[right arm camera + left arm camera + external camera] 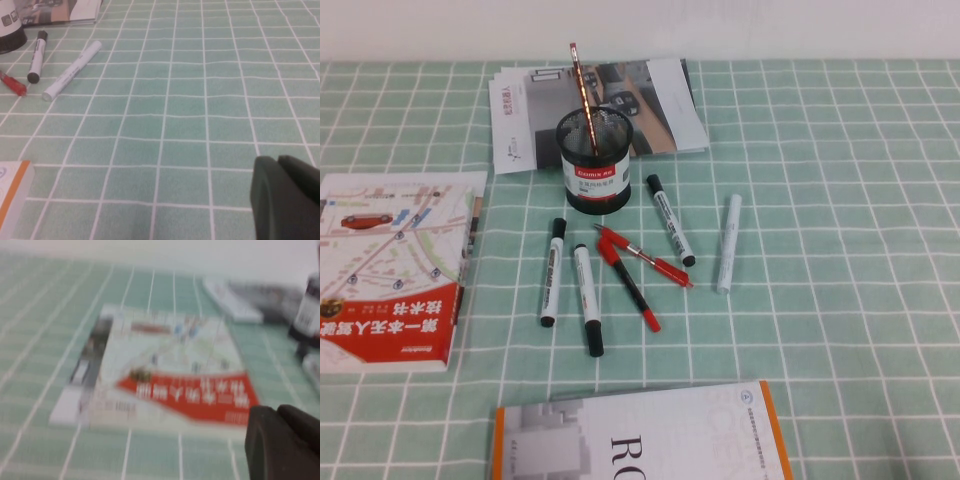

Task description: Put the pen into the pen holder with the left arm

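Pens and markers are lying in a loose fan at the middle of the high view, just below the holder (595, 160), which is standing upright at upper centre on the green checked tabletop (840, 260). The pen (581, 95) is already sitting inside the holder, leaning toward the upper left with its top rising well above the rim. Behind the holder a magazine (595, 110) is lying flat, its near edge touching or just behind the cup.

A red book (395, 265) is occupying the left edge of the frame, and an orange-edged book (640, 435) is running off the bottom edge. Two black-capped markers (570, 285) and two red pens (635, 265) are crowding the space between holder and bottom book; a third marker (670, 220) and a white marker (728, 243) are lying to their right. The whole right side of the tabletop is showing only bare cloth.

Neither arm is appearing in the high view. The left pincer (282, 442) is showing only as a dark mass at the lower right of its wrist view, hanging above the red book; it is shut. The right pincer (287, 195) is likewise a dark mass at the lower right of its view, over bare cloth, also shut.
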### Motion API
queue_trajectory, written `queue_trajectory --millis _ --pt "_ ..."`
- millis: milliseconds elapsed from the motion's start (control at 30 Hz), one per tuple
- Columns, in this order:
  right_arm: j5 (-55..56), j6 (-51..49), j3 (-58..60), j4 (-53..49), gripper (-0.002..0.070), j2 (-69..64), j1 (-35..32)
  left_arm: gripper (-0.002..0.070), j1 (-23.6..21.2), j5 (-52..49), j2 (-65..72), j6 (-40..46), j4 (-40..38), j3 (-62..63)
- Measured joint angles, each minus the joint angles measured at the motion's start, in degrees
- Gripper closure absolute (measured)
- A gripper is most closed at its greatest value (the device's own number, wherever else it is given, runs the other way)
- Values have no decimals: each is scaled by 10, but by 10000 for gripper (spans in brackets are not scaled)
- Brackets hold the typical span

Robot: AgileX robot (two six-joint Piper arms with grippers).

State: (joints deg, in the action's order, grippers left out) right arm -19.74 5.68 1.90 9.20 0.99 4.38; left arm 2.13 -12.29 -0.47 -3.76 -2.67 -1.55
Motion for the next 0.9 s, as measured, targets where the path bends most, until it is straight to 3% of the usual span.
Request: queue_trajectory --millis 167,900 --pt "0 0 0 1 696 0 0 678 0 -86 0 9 0 1" --pt "0 0 0 2 696 0 0 678 -1 -95 0 19 0 3"
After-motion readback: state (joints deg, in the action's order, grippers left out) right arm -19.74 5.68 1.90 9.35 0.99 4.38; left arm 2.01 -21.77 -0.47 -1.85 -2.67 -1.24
